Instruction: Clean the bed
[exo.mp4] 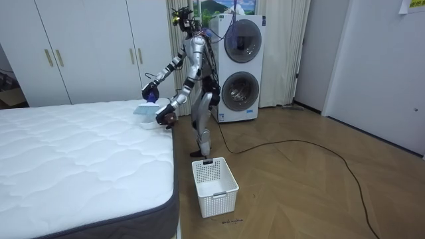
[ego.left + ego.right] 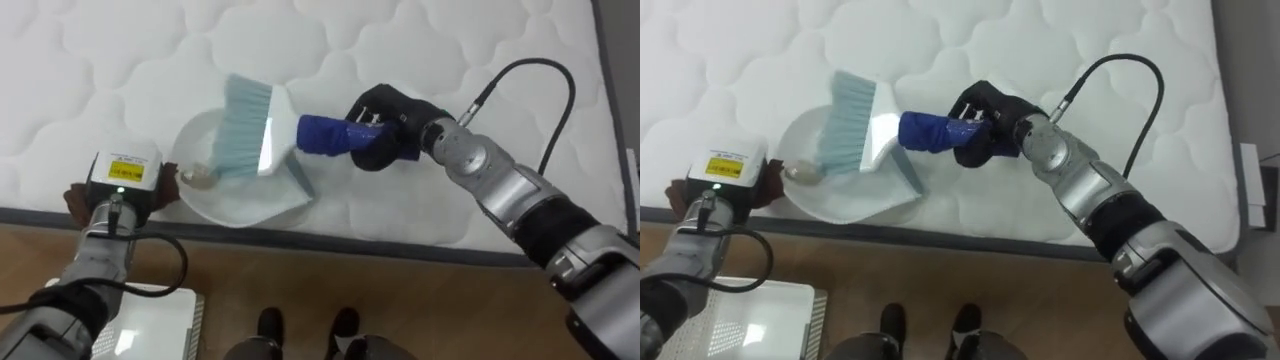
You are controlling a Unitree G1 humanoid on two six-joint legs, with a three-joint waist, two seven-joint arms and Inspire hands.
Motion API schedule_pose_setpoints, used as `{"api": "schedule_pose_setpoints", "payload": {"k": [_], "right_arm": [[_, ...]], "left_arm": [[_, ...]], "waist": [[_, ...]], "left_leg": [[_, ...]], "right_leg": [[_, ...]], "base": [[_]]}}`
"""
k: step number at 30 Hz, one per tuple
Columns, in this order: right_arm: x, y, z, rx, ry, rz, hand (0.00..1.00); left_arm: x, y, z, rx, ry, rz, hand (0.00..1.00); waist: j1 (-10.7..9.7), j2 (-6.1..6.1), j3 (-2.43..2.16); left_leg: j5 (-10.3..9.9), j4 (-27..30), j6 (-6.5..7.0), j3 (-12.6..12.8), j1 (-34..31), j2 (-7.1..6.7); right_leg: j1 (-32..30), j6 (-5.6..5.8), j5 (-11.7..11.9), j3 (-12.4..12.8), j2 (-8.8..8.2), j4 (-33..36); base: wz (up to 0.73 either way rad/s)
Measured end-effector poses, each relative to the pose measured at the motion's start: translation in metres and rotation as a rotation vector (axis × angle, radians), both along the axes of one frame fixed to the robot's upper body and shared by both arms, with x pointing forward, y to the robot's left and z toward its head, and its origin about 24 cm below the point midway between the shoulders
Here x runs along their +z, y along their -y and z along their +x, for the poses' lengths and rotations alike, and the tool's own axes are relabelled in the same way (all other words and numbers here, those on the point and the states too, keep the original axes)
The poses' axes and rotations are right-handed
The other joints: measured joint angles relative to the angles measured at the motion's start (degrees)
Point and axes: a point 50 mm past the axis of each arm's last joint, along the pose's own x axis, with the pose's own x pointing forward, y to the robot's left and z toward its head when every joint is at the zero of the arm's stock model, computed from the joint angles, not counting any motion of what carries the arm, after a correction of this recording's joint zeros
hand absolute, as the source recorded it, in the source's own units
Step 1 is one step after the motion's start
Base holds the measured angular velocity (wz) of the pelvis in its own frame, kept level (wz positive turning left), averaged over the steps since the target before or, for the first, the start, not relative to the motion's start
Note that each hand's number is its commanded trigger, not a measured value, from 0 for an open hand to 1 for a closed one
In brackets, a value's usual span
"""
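fingers (image 2: 372,103) of the right hand (image 2: 390,125) wrap the brush (image 2: 280,135) handle. nearest, at the mattress (image 2: 120,60) edge, the left hand (image 2: 112,205) sits against the dustpan (image 2: 250,205); its grip cannot be told. a scrap (image 2: 197,178) lies in the dustpan by the bristles. best to keep the dustpan flat and draw short strokes toward it.
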Motion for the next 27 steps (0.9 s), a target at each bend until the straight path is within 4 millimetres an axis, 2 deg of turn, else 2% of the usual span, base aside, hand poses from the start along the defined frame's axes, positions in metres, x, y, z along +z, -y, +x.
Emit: {"api": "schedule_pose_setpoints", "payload": {"k": [4,8,13,17,24,27], "right_arm": [[0.001,-0.001,0.000,0.011,0.000,0.012,1.00],[-0.002,0.001,-0.001,0.009,-0.021,0.055,1.00],[-0.009,0.010,-0.005,-0.022,-0.045,0.077,1.00],[-0.008,0.015,-0.005,-0.042,-0.049,0.104,1.00],[0.002,0.027,-0.001,-0.102,0.002,0.165,1.00],[-0.001,0.039,-0.004,-0.134,0.011,0.173,1.00]], "left_arm": [[-0.002,-0.001,-0.002,0.000,-0.007,-0.007,1.00],[-0.004,-0.006,-0.006,-0.001,-0.012,-0.001,1.00],[-0.003,-0.009,-0.008,-0.006,-0.009,0.000,1.00],[-0.003,-0.010,-0.008,-0.006,-0.004,-0.001,1.00],[-0.003,-0.017,-0.010,0.015,0.011,-0.058,1.00],[-0.002,-0.015,-0.010,-0.004,0.035,-0.093,1.00]], "waist": [[-0.3,-0.37,-0.25],[-1.4,-0.41,-0.23],[-1.8,-0.54,-0.19],[-2.2,-0.57,-0.18],[-2.2,-0.46,-0.11],[-1.3,-0.46,-0.10]], "left_leg": [[0.0,-0.1,0.03,0.0,0.0,0.06],[0.0,-0.1,0.04,-0.1,0.0,0.08],[0.0,0.0,0.07,-0.1,0.0,0.12],[0.0,0.1,0.11,-0.1,-0.1,0.14],[-0.2,0.6,0.30,-0.1,-0.1,0.28],[-0.6,1.0,0.24,0.1,-0.2,0.55]], "right_leg": [[0.1,0.00,0.0,0.0,0.03,0.0],[0.3,0.03,0.0,0.0,0.12,-0.1],[0.3,0.15,-0.1,0.1,0.14,0.0],[0.3,0.20,-0.1,0.2,0.16,0.0],[0.4,0.26,-0.1,0.6,0.40,0.0],[0.4,0.26,-0.1,0.8,0.66,0.0]], "base": [[0.03],[0.04],[0.01],[0.00],[-0.01],[-0.03]]}}
